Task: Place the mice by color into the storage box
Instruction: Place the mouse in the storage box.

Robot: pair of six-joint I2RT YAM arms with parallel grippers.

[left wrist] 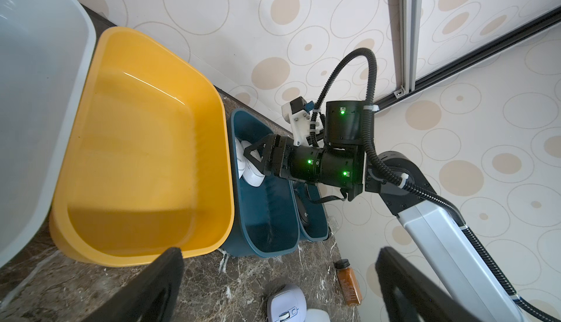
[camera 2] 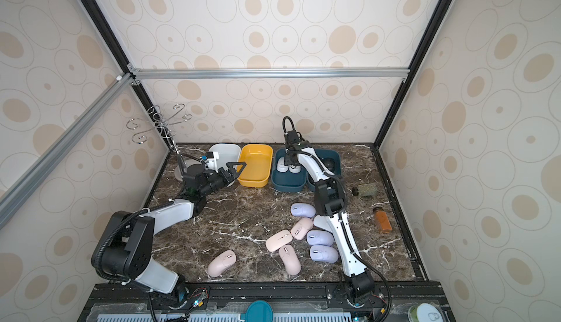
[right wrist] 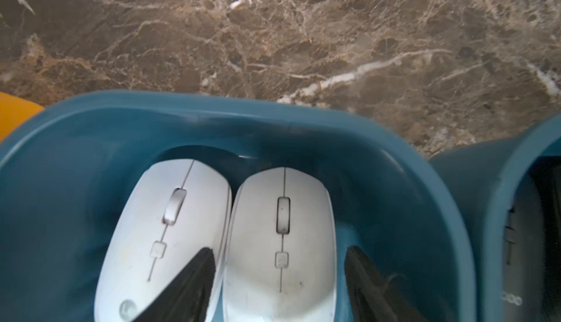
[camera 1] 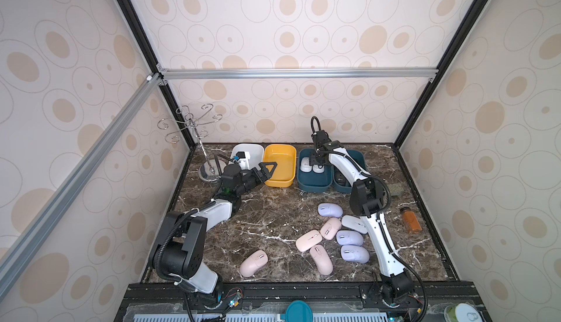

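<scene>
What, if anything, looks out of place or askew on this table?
Two stray items lie on their sides toward the right edge of the brown marble tabletop: a clear orange-filled spice bottle and a green-filled jar. Both look like clutter unrelated to the sorting.

You have a brown tabletop [camera 1: 267, 214] veined in white, cream walls [camera 1: 303, 17] patterned with beige ovals, a white bin [camera 1: 247, 146], a yellow bin [camera 1: 279, 184] and two teal bins [camera 1: 312, 187]; two white mice [right wrist: 282, 244] lie in teal, pink mice [camera 1: 253, 263] and lavender mice [camera 1: 349, 238] on the brown.
</scene>
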